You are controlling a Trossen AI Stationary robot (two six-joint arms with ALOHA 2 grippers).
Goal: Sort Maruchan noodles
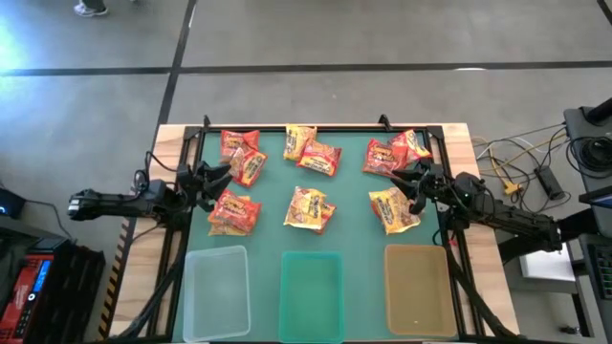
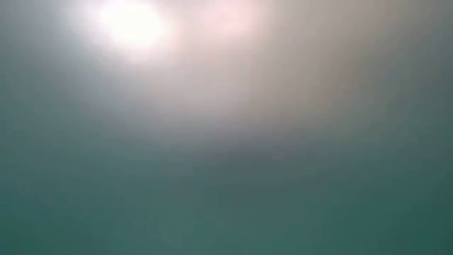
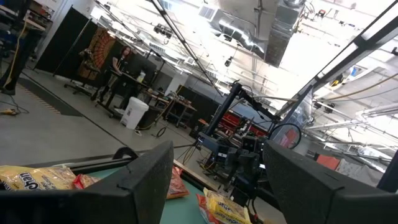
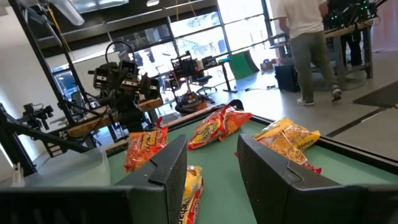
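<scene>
Only the high view takes in the whole table [image 1: 191,153]: about ten Maruchan noodles [image 1: 308,206] lie across its far half and three bins [image 1: 312,291] line the near edge. The low view is a blank haze. The left gripper [image 1: 212,179] by the left edge and the right gripper [image 1: 413,182] by the right edge are both spread, pinching nothing. The right wrist view shows a person [image 4: 309,43] standing beyond the table.

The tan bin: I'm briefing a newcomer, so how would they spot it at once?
Look along the green mat's near edge, where three shallow bins sit in a row. The tan bin is the one on the right arm's side; its neighbours are a teal bin and a clear bin.
</scene>
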